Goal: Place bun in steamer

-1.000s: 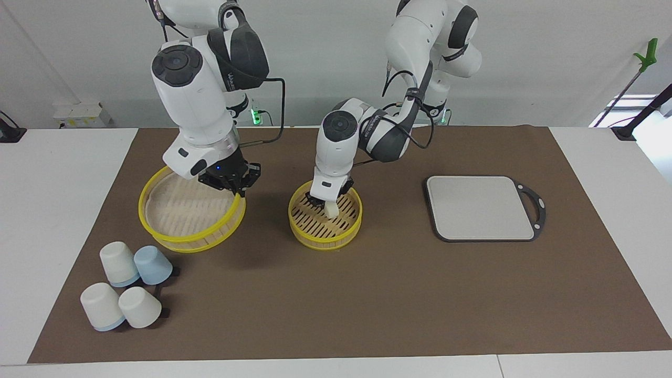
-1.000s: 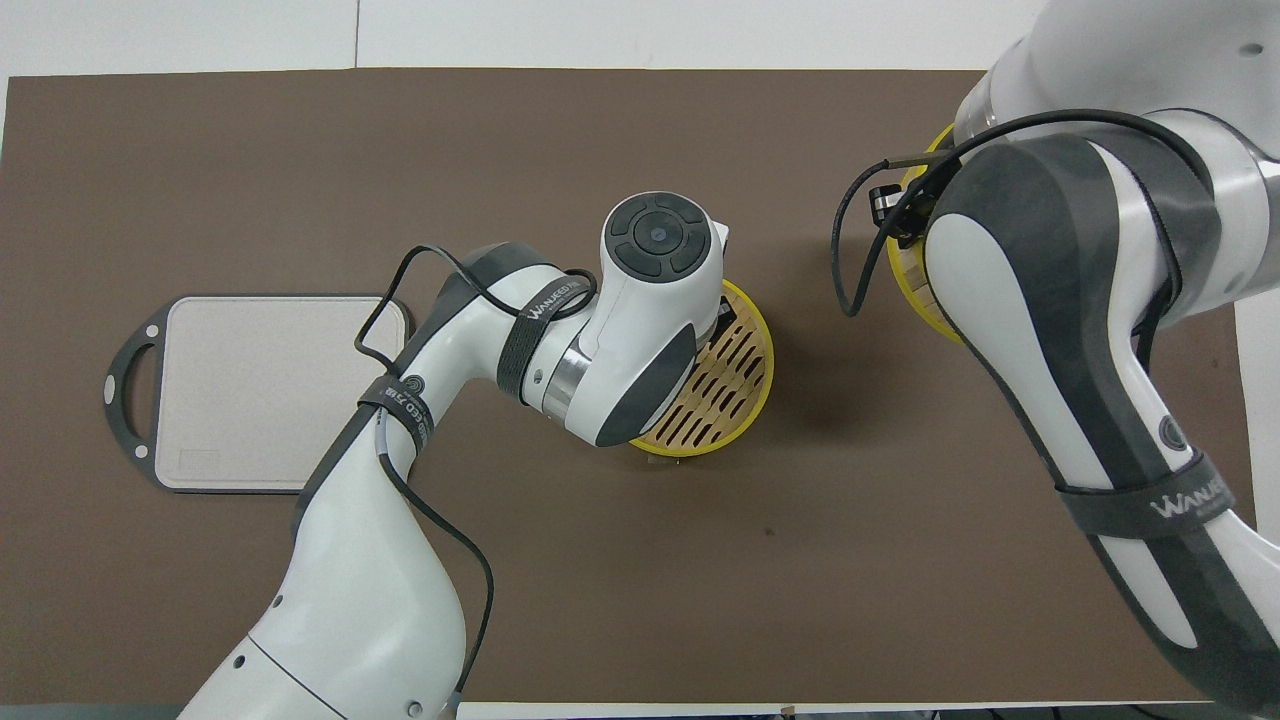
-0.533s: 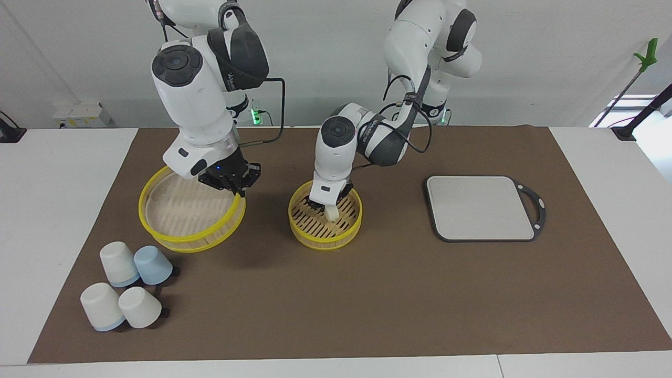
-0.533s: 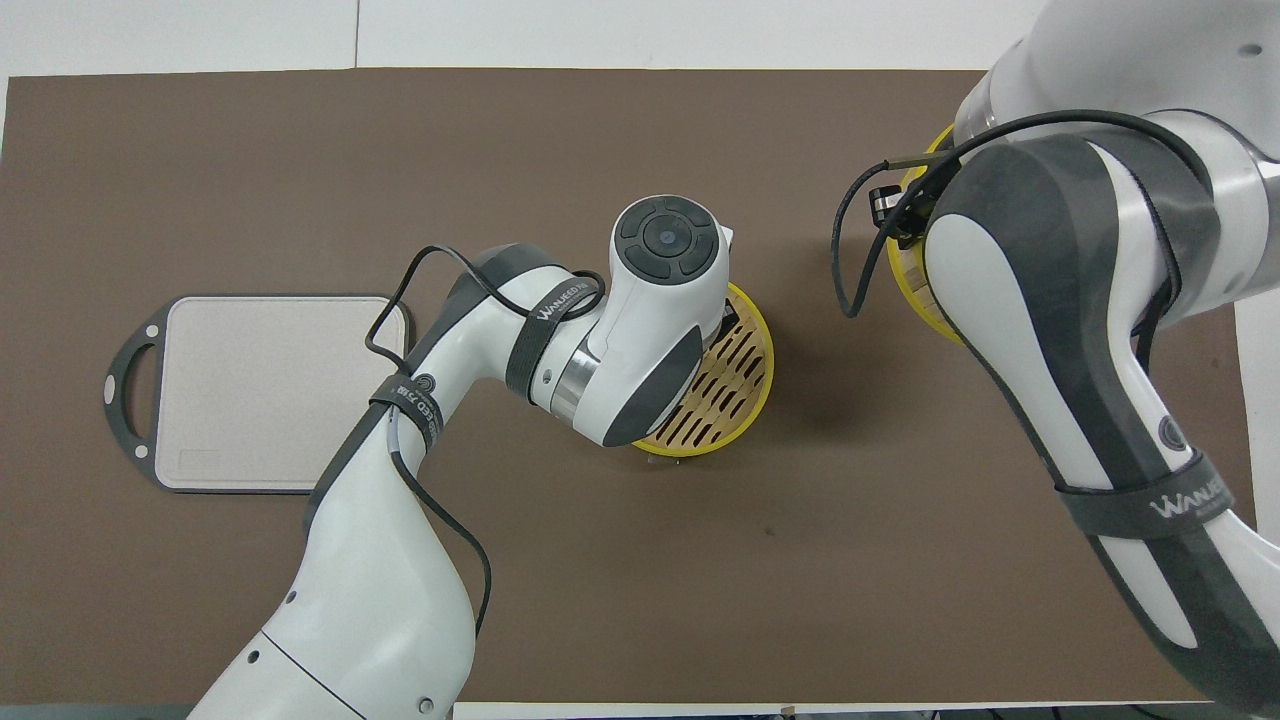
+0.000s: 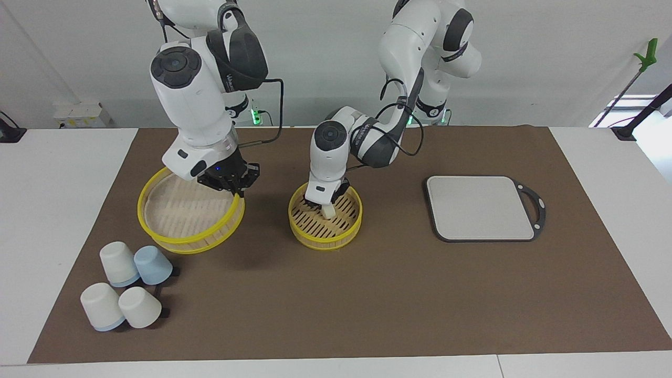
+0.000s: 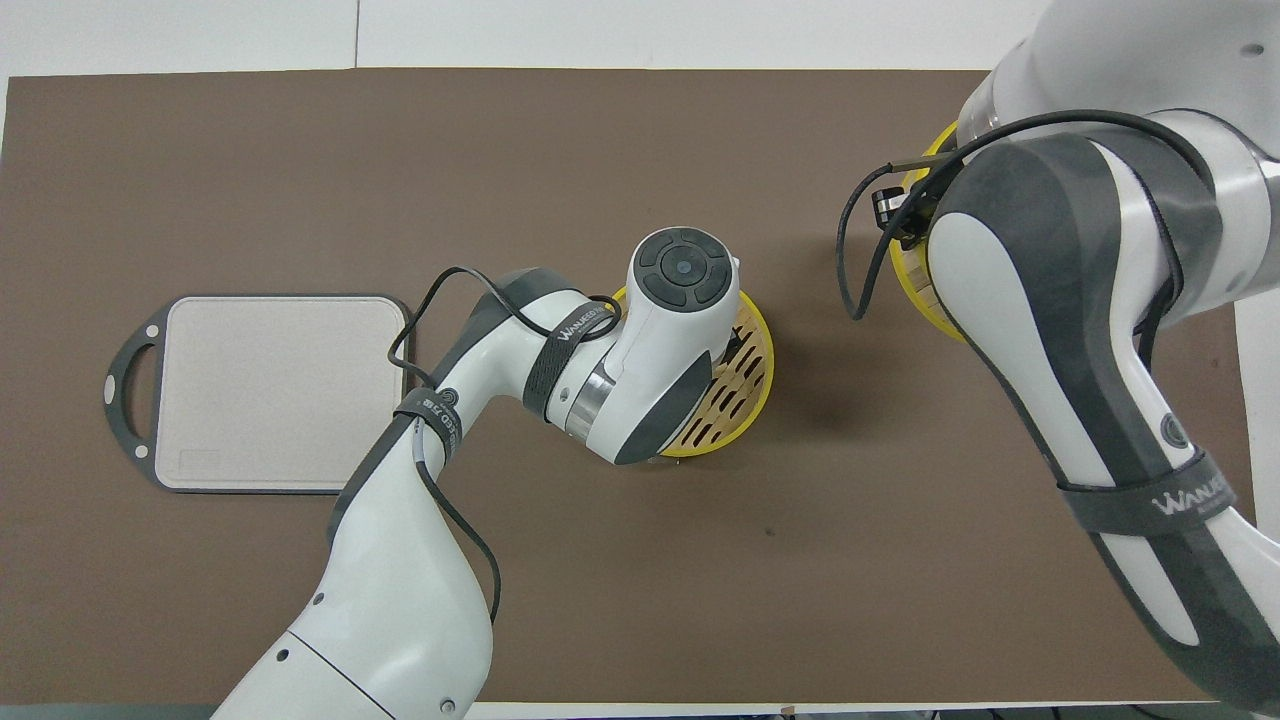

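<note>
The small cream-white oblong dough bun (image 5: 329,211) is inside the lower steamer tier (image 5: 325,218), a round basket with a bright yellow rim and a tan slatted floor that stands on the brown mat in the middle of the bench (image 5: 63,173). The bun looks to be touching the slats, though the contact cannot be made out for certain. The left hand (image 5: 321,205) reaches down into this tier with its dark fingers opening at the upper end of the bun. In the overhead view the left arm's wrist covers the hand and the bun, leaving only part of the tier (image 6: 738,385) showing.

Compared with half a second ago, the left arm's elbow and wrist have shifted toward the right arm's end of the bench and slightly toward the robots, and the bun has moved with them; the fingers have opened a little.

The right hand (image 5: 229,185) is as it was, gripping the yellow rim of the second, wider steamer tier (image 5: 184,218), which is held tilted over the mat toward the right arm's end.

A grey rectangular board with a dark handle (image 5: 480,207) lies toward the left arm's end. Four overturned cups (image 5: 128,286), three white and one pale blue, sit clustered farther from the robots than the tilted tier.
</note>
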